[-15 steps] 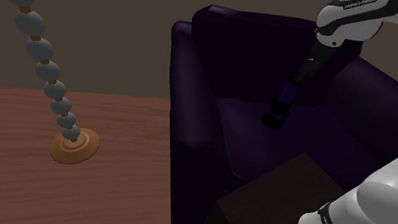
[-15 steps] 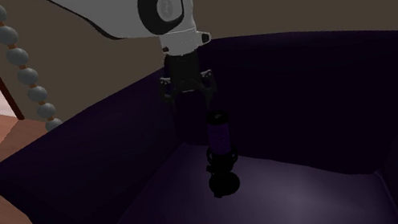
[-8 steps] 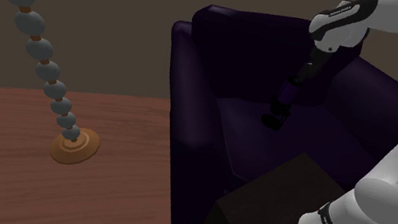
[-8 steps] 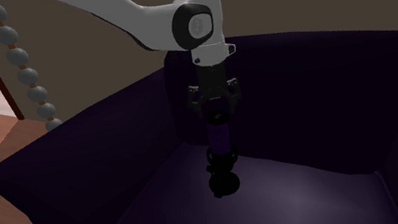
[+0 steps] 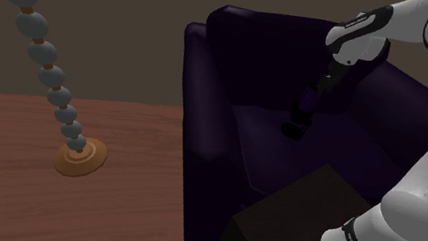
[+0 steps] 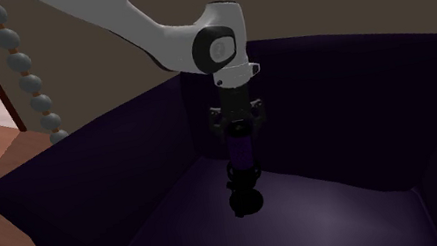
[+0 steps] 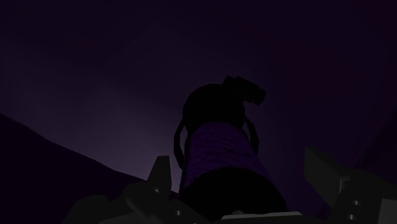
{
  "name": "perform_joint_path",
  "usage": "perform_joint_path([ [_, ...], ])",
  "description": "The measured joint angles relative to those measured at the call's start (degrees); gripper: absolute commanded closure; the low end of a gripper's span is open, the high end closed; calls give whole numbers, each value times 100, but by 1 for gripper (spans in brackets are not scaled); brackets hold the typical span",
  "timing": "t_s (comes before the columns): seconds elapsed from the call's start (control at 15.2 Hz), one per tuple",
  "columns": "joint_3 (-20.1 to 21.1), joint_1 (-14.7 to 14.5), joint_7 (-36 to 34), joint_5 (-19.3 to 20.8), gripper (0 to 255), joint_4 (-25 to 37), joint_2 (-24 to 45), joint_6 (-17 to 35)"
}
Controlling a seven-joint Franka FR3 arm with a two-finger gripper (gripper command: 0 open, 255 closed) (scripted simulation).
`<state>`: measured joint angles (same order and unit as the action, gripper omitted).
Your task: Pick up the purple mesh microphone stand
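From my console, the shoulder view shows a dark purple armchair (image 5: 210, 79) on a wooden floor (image 5: 3, 196). At about nine o'clock from it stands a slanting pole of grey beads (image 5: 40, 28) on a round wooden foot (image 5: 81, 157). The arm's dark box stand (image 5: 291, 236) sits at five o'clock of the chair, just beside its front. The chair's back and armrests wall in the seat on three sides, so the arm comes in from above.

The microphone stand (image 6: 242, 154) is upright on the seat cushion, toward the back. It has a purple mesh-textured barrel over a black bracket and a round black foot. In the wrist view the barrel (image 7: 219, 149) rises between the fingers, with its dark foot beyond.

The gripper (image 6: 242, 132) is directly at twelve o'clock over the barrel. Its fingers (image 7: 160, 167) are spread, straddling the top, with a gap showing on each side, so nothing is grasped.

There is lettering on the arm's dark bands, but I cannot read it.
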<state>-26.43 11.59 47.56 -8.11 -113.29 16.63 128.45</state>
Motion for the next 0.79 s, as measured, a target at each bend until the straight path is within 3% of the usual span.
perform_joint_path([
  [0.79, -10, 3, 1, 15, 255, 29, -22, -56],
])
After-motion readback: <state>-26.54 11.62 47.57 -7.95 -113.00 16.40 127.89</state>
